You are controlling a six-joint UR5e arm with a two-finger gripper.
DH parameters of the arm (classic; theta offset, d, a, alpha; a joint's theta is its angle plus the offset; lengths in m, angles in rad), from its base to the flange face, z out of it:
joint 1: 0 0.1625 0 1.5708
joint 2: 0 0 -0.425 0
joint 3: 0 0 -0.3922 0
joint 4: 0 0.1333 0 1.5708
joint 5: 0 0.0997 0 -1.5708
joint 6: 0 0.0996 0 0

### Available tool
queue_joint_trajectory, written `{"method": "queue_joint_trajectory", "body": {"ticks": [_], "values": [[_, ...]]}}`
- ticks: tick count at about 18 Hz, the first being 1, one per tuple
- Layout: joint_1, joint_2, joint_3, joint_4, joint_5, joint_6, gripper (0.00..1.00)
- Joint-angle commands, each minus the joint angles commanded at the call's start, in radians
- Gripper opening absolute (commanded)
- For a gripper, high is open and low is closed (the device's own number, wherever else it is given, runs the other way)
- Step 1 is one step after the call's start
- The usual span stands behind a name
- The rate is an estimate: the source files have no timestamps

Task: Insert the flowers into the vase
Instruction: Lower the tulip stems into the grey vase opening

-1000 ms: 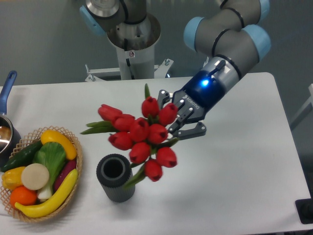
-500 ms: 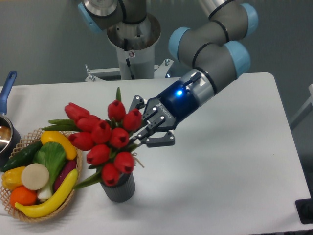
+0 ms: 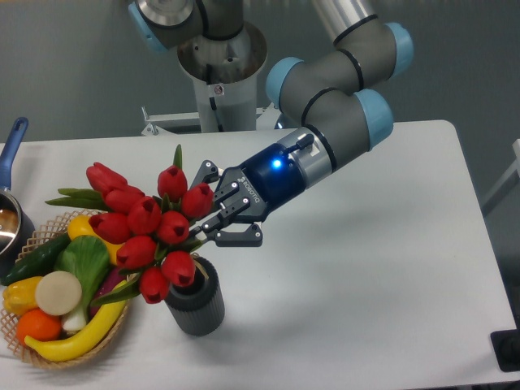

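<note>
My gripper (image 3: 210,213) is shut on the flowers (image 3: 146,227), a bunch of red tulip buds with green leaves, held by the stems. The bunch lies tilted, heads pointing left and down, in the air above the vase and the basket's edge. The vase (image 3: 198,304) is a dark grey ribbed cylinder standing upright on the white table, just below the gripper. The lowest buds cover most of its mouth. I cannot tell whether any part of the bunch is inside it.
A wicker basket (image 3: 122,321) with a banana, an orange, a cucumber and other vegetables stands left of the vase, partly under the flowers. A pot with a blue handle (image 3: 11,146) is at the left edge. The arm's base (image 3: 219,65) is behind the table.
My gripper has moved left with the flowers, from right of the vase to above it. The bunch now reaches over the basket's edge and covers the vase's mouth.
</note>
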State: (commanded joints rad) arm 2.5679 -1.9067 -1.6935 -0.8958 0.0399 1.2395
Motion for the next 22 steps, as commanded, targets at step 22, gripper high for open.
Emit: {"method": "queue_joint_trajectory", "body": {"ticks": [22], "values": [[-0.003, -0.127, -0.144, 0.040, 0.034, 0.334, 0.27]]}}
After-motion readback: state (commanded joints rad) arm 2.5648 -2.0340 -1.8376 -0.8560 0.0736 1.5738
